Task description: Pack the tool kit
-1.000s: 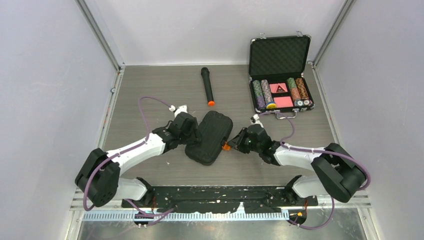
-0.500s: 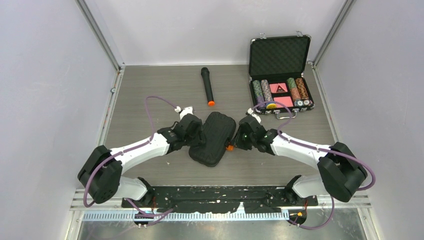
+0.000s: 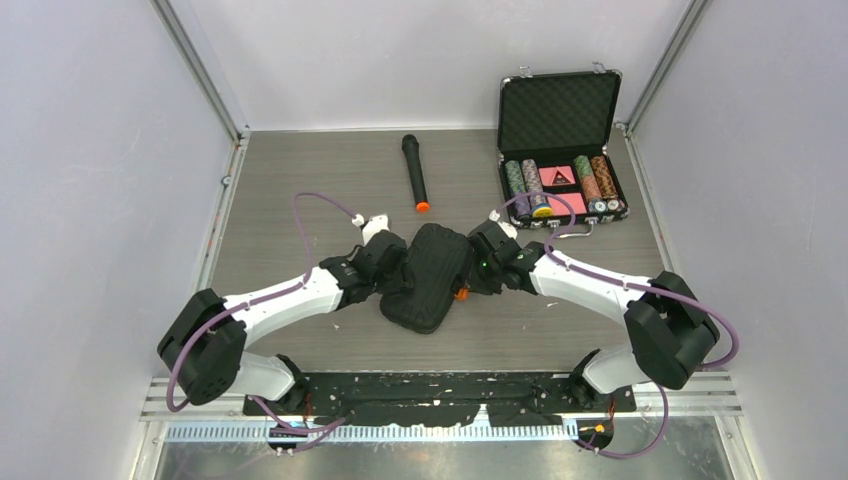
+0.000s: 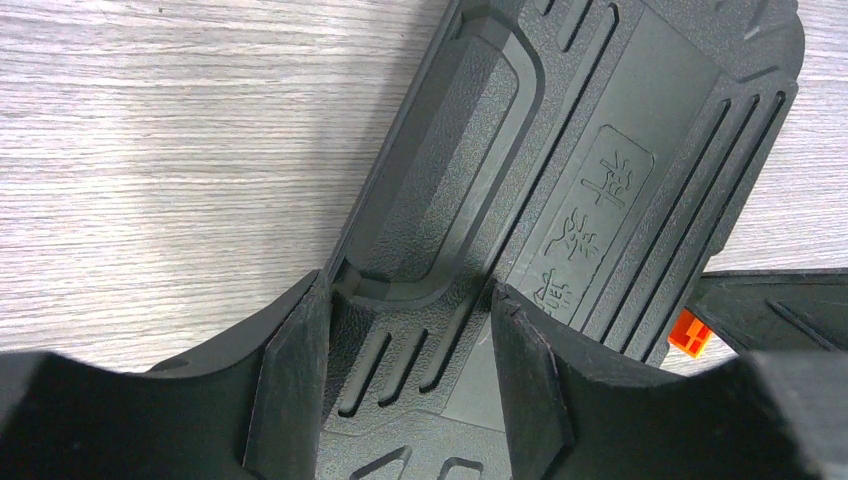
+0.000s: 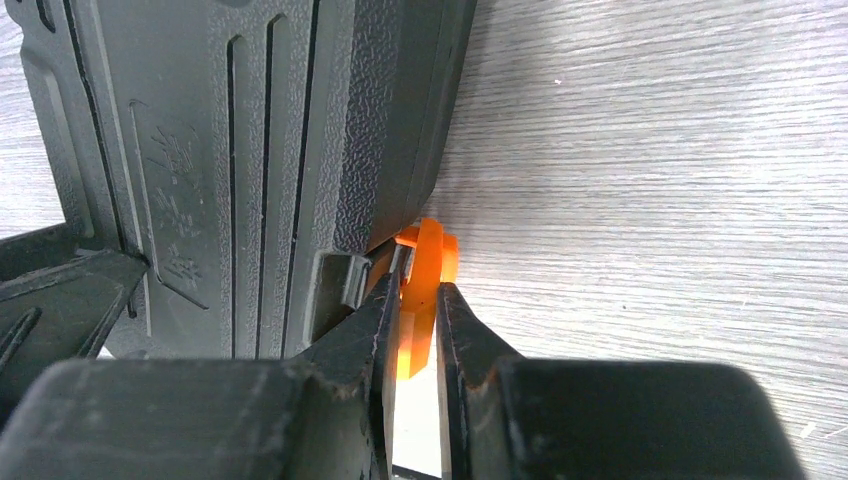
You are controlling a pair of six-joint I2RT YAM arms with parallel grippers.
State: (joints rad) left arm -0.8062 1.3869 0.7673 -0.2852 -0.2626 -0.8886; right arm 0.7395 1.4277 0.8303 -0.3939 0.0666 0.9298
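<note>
Case (image 3: pixel 425 278), lid down, lies skewed at centre of surface (image 3: pixel 300 180); right tool (image 5: pixel 418 295) clamped on orange latch (image 5: pixel 430 245) at case's right edge; left tool (image 4: pixel 408 295) spread apart over ribbed lid. Risk: thin pinch slips off latch; case skids if left bracing is light.

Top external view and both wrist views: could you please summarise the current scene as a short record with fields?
tool kit: black ribbed case, lid down, lying flat mid-table at an angle
orange latch: on the case's right edge, sticking out between the right fingers
right gripper: shut on the orange latch
left gripper: open, fingers spread over the case's left side
microphone: lying beyond the kit, apart from both arms
poker chip case: open, far right, chips inside
</note>
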